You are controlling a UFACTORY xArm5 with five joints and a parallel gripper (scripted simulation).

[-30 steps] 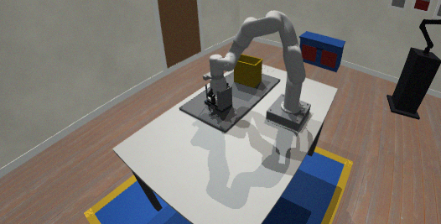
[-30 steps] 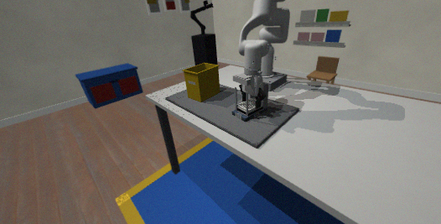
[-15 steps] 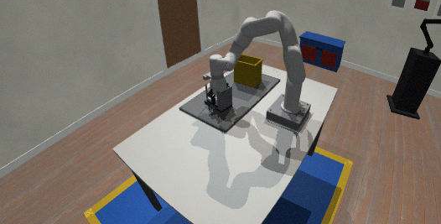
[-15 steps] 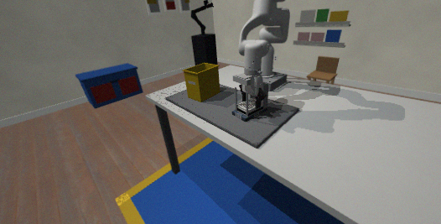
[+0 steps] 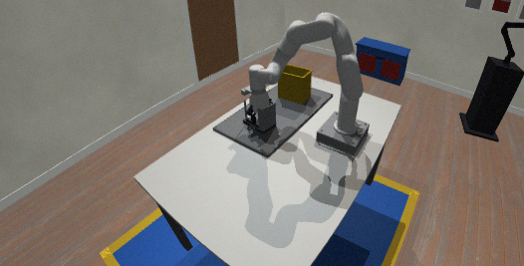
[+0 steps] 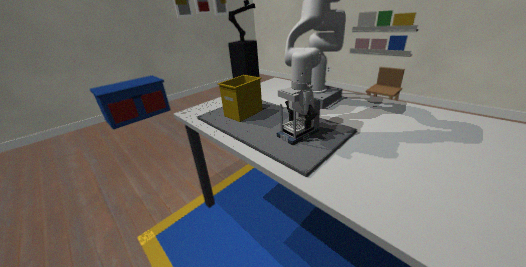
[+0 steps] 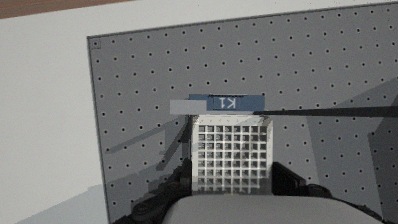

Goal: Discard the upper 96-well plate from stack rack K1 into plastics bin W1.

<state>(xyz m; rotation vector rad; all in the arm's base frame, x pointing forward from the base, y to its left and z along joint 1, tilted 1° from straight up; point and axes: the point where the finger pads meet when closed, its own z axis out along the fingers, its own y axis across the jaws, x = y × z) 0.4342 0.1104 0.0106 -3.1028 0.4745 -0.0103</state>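
The end effector (image 7: 232,187) is lowered straight down into stack rack K1 (image 6: 283,119), its fingers clamped wide across the upper 96-well plate (image 7: 232,154), so it can be lifted clear. Plastics bin W1 (image 6: 242,97) is stood upright nearby on the perforated board (image 7: 310,65).

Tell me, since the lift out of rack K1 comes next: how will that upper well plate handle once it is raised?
The upper well plate is a walled grid, so probably stiff and light. The end effector is shut on its sides, and smooth sides might slip. Rack K1 has thin posts close around it, so it could snag if tilted.
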